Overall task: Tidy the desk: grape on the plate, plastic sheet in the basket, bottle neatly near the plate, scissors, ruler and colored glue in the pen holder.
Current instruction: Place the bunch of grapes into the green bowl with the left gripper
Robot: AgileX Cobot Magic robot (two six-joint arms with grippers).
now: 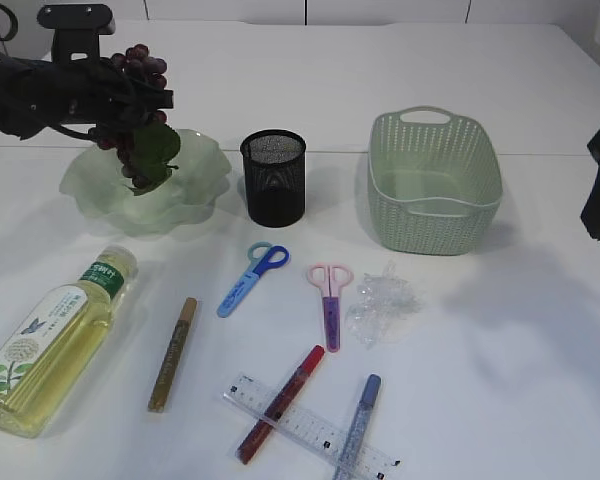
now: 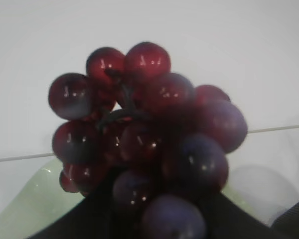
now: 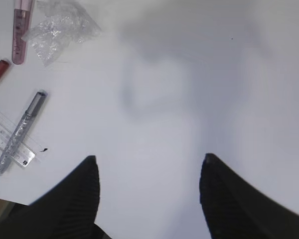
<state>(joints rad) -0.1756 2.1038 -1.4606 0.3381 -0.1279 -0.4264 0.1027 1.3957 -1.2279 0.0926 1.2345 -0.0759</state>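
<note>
**deskbot_fan:** Nearest the exterior camera was the clear ruler (image 1: 310, 427), lying flat at the front edge of the table (image 1: 500, 400) with a red glue pen (image 1: 279, 403) and a silver glitter glue pen (image 1: 357, 425) both resting across it. Left of those sat a gold glue pen (image 1: 172, 354) and the bottle (image 1: 50, 343) on its side.

**mira_k:** What were the arms doing?

**deskbot_fan:** Left gripper (image 1: 130, 105) reached in from the left edge, raised over the green plate (image 1: 205, 160), clamped on the grape (image 1: 140, 75) bunch. Its leaf dangled down to the plate, but I couldn't tell if anything actually touched. Right gripper (image 3: 149, 194) hung over bare table with its jaws spread wide, holding nothing. From outside you only saw a dark bit of it at the right edge.

**mira_k:** Wrist cams add anything?

**deskbot_fan:** Left wrist view was basically all grapes, glossy and dark red, with a pale plate rim underneath. Fingers themselves weren't clearly visible there. Right wrist view caught the crumpled plastic sheet (image 3: 57, 27) near the pink scissors (image 3: 21, 30), which the left one never showed.

**mira_k:** And the rest?

**deskbot_fan:** Blue scissors (image 1: 252, 279) lay in front of the black mesh pen holder (image 1: 273, 178), with the green basket (image 1: 435, 182) to its right.
</note>
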